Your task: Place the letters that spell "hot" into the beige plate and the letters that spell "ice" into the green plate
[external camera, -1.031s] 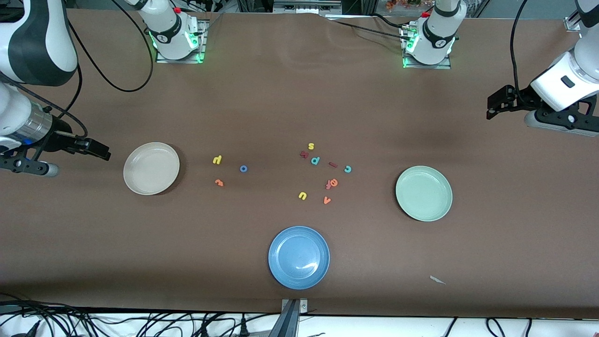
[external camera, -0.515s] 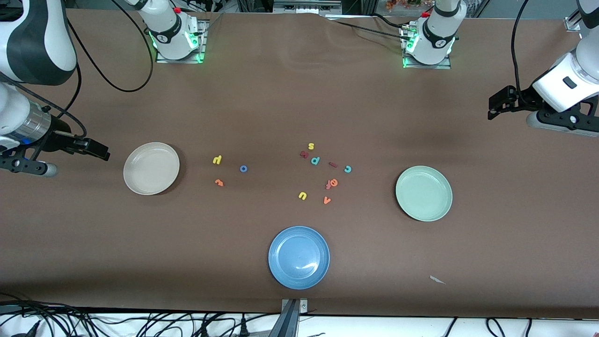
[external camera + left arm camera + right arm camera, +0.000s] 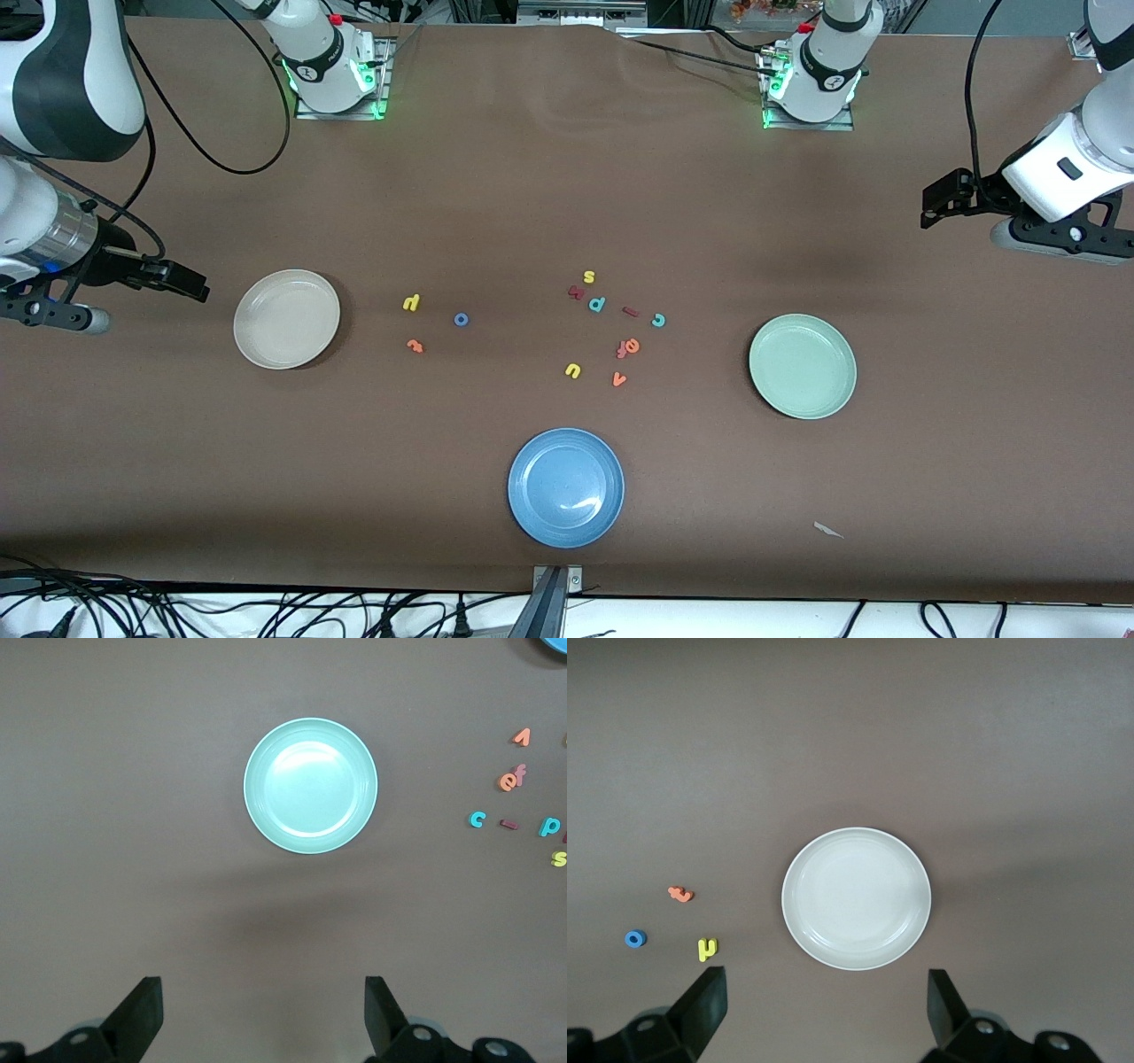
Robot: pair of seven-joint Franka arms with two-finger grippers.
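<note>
The beige plate (image 3: 286, 319) (image 3: 856, 898) lies empty toward the right arm's end. Beside it sit the yellow h (image 3: 411, 303) (image 3: 707, 948), blue o (image 3: 461, 319) (image 3: 635, 938) and orange t (image 3: 415, 346) (image 3: 680, 894). The green plate (image 3: 802, 365) (image 3: 310, 786) lies empty toward the left arm's end. In the middle cluster are the dark red i (image 3: 630, 311) (image 3: 508, 824), teal c (image 3: 658, 320) (image 3: 477, 819) and orange e (image 3: 632, 346) (image 3: 508, 780). My right gripper (image 3: 188, 285) (image 3: 825, 1005) hangs open over bare table beside the beige plate. My left gripper (image 3: 937, 199) (image 3: 263, 1010) hangs open over bare table beside the green plate.
A blue plate (image 3: 566, 487) lies nearest the front camera. Other letters share the cluster: yellow s (image 3: 589, 276), dark red bent letter (image 3: 576, 291), teal p (image 3: 597, 304), yellow u (image 3: 572, 370), orange v (image 3: 619, 379). A paper scrap (image 3: 828, 530) lies near the front edge.
The left arm's wrist has shifted slightly downward. The right arm has barely moved. No letter or plate has moved.
</note>
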